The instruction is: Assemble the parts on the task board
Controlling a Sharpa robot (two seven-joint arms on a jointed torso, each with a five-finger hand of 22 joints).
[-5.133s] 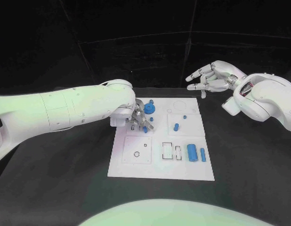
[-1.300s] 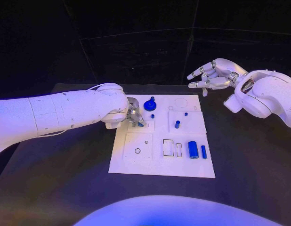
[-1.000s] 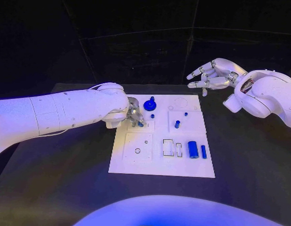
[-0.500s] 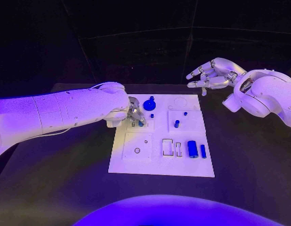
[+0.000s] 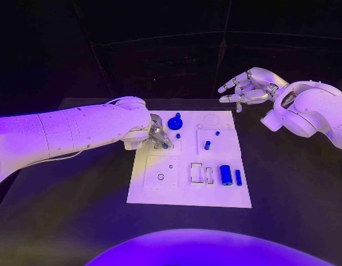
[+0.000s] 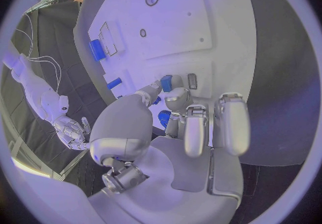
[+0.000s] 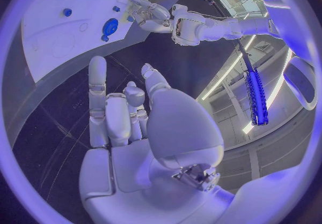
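The white task board lies mid-table. My left hand reaches down onto its far left part and pinches a small blue part between thumb and finger, low against the board. The left wrist view shows that part at the fingertips, beside a small slot. A round blue knob stands just beyond the hand. A blue peg, a thick blue cylinder and a thin blue bar sit further right. My right hand hangs open above the far right corner, holding nothing.
Empty outlined slots and a small hole mark the board's near half. Black table surrounds the board on all sides. In the right wrist view, the board lies well below my right hand.
My left hand has stayed at the same spot on the board, its fingers shifting only slightly around the small blue part. The right hand has held still in the air.
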